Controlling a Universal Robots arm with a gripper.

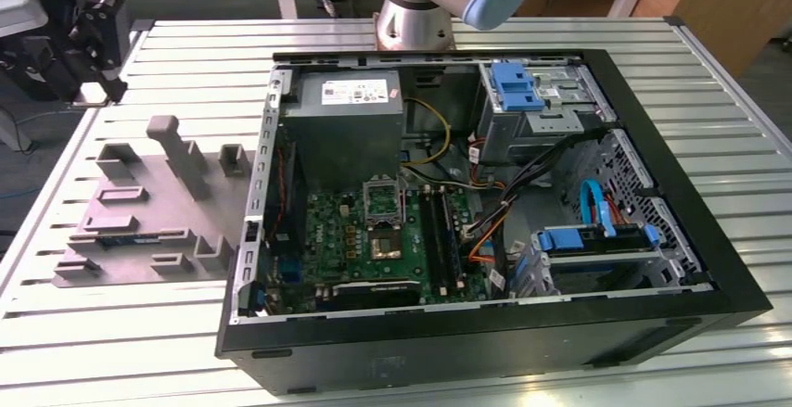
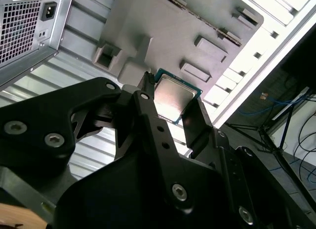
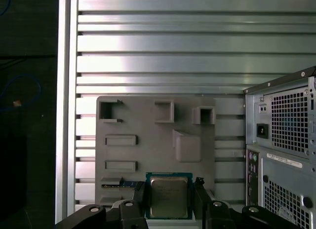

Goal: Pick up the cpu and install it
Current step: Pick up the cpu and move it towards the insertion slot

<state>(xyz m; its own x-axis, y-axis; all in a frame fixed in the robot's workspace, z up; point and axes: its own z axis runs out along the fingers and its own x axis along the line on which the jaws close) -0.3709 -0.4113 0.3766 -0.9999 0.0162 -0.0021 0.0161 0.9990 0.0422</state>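
Observation:
The cpu [image 3: 169, 197] [image 2: 174, 98], a small flat square chip with a silvery metal top and a green rim, sits between my black fingers [image 3: 139, 200] in both wrist views. My gripper [image 3: 169, 200] [image 2: 173, 109] is shut on it by two opposite edges. It hangs well above the grey plastic tray [image 3: 148, 155] [image 2: 148, 21] [image 1: 136, 203], which lies on the slatted table. In the exterior view the dark socket frame [image 1: 381, 201] lies on the green motherboard inside the open computer case [image 1: 495, 194].
The case's rear panel with its power-supply grille [image 3: 289, 120] [image 2: 24, 26] stands beside the tray. Upright posts [image 1: 185, 157] rise from the tray. Cables [image 1: 520, 194] and blue drive brackets [image 1: 594, 235] fill the case at the exterior view's right. The table edge [image 3: 66, 115] runs beyond the tray.

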